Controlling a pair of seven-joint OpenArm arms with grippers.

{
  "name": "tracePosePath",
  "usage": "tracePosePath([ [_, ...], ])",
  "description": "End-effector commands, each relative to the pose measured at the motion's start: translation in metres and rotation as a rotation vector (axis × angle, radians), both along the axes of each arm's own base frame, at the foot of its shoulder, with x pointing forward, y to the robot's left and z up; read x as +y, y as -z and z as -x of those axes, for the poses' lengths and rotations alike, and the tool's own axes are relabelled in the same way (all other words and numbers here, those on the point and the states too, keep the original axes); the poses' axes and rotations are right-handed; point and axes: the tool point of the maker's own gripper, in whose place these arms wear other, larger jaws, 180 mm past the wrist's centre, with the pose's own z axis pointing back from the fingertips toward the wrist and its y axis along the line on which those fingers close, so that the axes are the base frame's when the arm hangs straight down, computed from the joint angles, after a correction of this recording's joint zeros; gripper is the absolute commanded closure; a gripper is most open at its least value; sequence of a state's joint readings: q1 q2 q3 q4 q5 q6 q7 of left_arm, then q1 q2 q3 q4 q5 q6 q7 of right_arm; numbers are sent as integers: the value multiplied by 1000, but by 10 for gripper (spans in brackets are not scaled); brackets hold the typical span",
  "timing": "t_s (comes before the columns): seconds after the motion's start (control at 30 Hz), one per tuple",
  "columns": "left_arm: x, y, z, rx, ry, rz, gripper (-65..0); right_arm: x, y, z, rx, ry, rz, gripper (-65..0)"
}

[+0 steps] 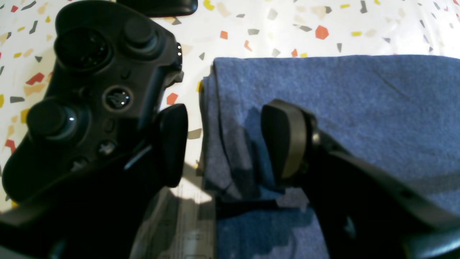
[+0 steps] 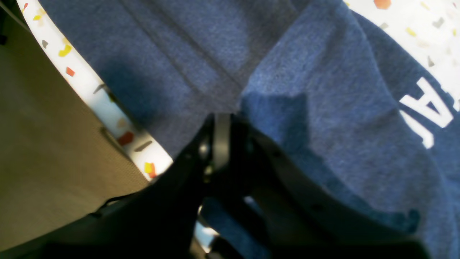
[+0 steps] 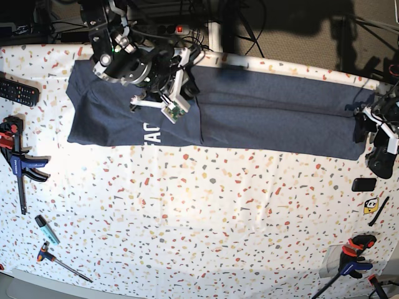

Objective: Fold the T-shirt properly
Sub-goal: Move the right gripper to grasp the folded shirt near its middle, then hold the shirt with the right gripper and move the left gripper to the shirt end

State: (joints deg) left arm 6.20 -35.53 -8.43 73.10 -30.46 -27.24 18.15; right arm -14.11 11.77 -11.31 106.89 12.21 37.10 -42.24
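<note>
The T-shirt [image 3: 249, 121] lies along the far edge of the surface [image 3: 206, 212] as a long, narrow folded band, reaching from near the far-left corner almost to the right edge. White block letters [image 3: 151, 132] show on its near side toward the left end; in the right wrist view the same lettering [image 2: 427, 108] sits on the flatter cloth beside a raised fold.

The right pincer [image 2: 221, 118] is nearly closed in the air above the T-shirt close to the far edge of the surface, with no fabric between the two fingers. In the base view this arm [image 3: 134, 62] hangs over the left part of the shirt.

The left pincer [image 1: 230, 144] is spread: one finger [image 1: 287, 140] rests over the cloth at the shirt's folded end, the other [image 1: 174, 142] stands off the fabric above the bare surface, with the shirt's layered edge [image 1: 212, 126] between them. In the base view it [image 3: 374, 128] sits at the right end of the band.

Just beside that end lies a black game controller [image 1: 90, 97]. Along the left edge are a remote control [image 3: 19, 91], a blue-handled clamp [image 3: 22, 165], a marker [image 3: 47, 229] and a small tool [image 3: 62, 261]. Another clamp [image 3: 352, 258] lies near the near-right corner.
</note>
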Motion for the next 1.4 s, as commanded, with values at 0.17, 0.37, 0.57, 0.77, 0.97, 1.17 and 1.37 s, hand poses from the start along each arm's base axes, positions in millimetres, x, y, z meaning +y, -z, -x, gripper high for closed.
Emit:
tracePosePath([
  [0.17,17,-26,-12,-61,-8,-30,-352,24,-34,-8,-28,-26,-195,-306],
  [0.37,45,-38,-7,-47,-119,47,-352,23,-39,-16,-47,-30,-189,-306],
  [0.57,33,-21,5,17,-97,176,-352,23,-40,-17,-49,-30,-188,-306],
  [0.77,29,-1,13,49,-128,223,-352,23,-39,-16,-44,-30,-184,-306],
  [0.97,15,9,19,82,-93,252,-352,23,-39,-16,-43,-30,-183,-306],
  [1.17,-10,30,26,121,-75,261,-349,23,-39,-16,-44,-30,-184,-306],
  [1.37,-7,23,20,76,-82,257,-11,23,-39,-17,-46,-30,-183,-306],
])
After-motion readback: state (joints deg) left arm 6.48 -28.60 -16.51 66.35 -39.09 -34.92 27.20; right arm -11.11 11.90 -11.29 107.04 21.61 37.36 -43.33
